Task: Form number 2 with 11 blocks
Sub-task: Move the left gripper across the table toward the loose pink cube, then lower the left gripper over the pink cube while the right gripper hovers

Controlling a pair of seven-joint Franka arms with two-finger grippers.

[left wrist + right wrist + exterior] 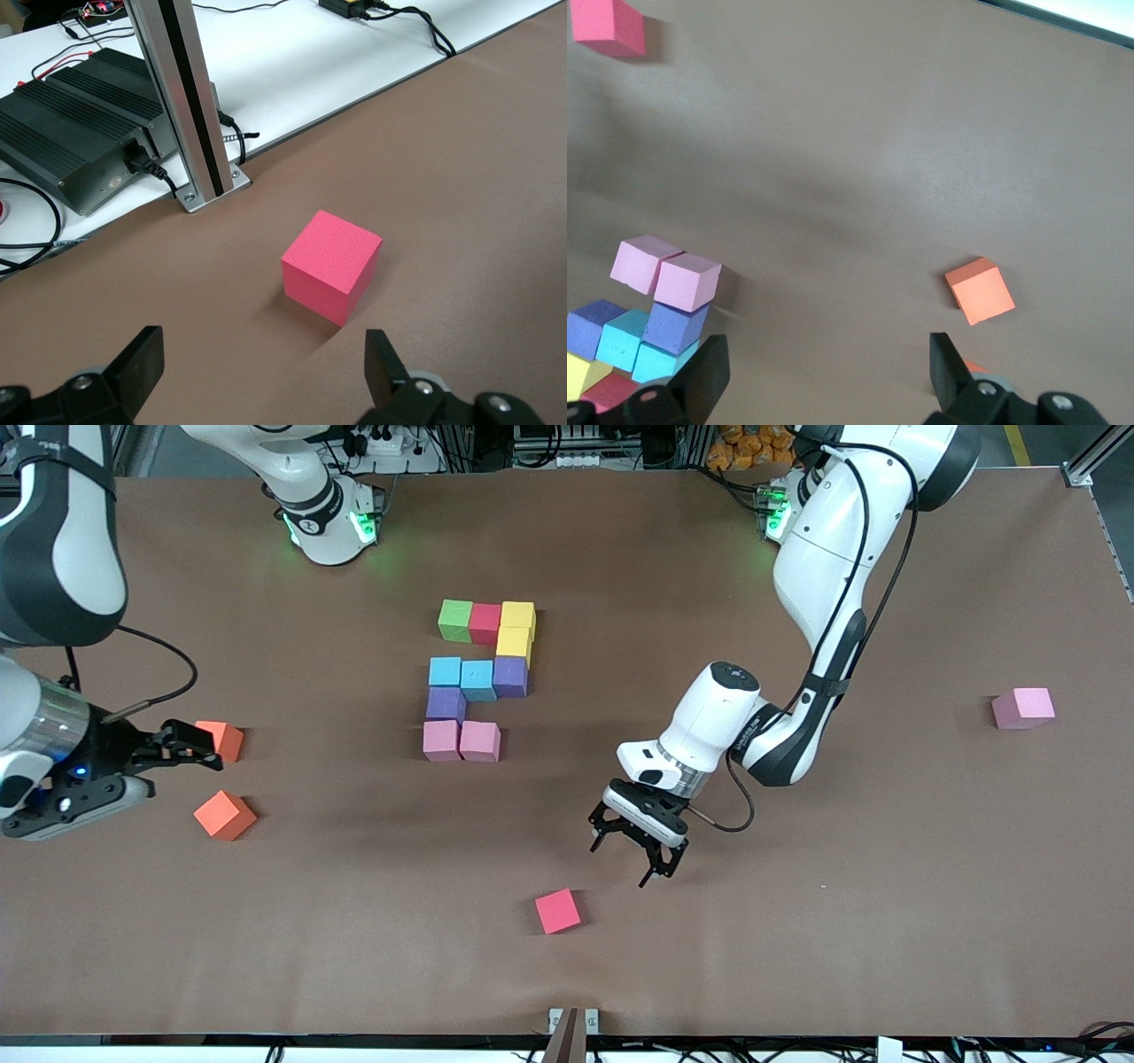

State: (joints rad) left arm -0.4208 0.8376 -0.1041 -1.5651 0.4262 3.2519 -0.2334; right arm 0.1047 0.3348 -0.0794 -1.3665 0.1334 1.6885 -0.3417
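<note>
Ten touching blocks form a partial digit mid-table: green (455, 620), red (485, 623) and yellow (517, 615) on top, then a yellow block (513, 643), two blue blocks (445, 671) and a purple one (510, 676), another purple (446, 704), and two pink blocks (461, 740). A bright pink-red cube (557, 911) (332, 264) lies alone nearer the front camera. My left gripper (622, 864) (263, 372) hovers open beside it, holding nothing. A pale pink block (1023, 708) sits toward the left arm's end. My right gripper (199, 746) (826, 372) is open and empty by the orange cubes.
Two orange cubes (221, 740) (225, 815) lie toward the right arm's end; the right wrist view shows one orange cube (981, 290) whole and part of the other. A metal post (182, 97) and a black power box (75, 142) stand off the table's front edge.
</note>
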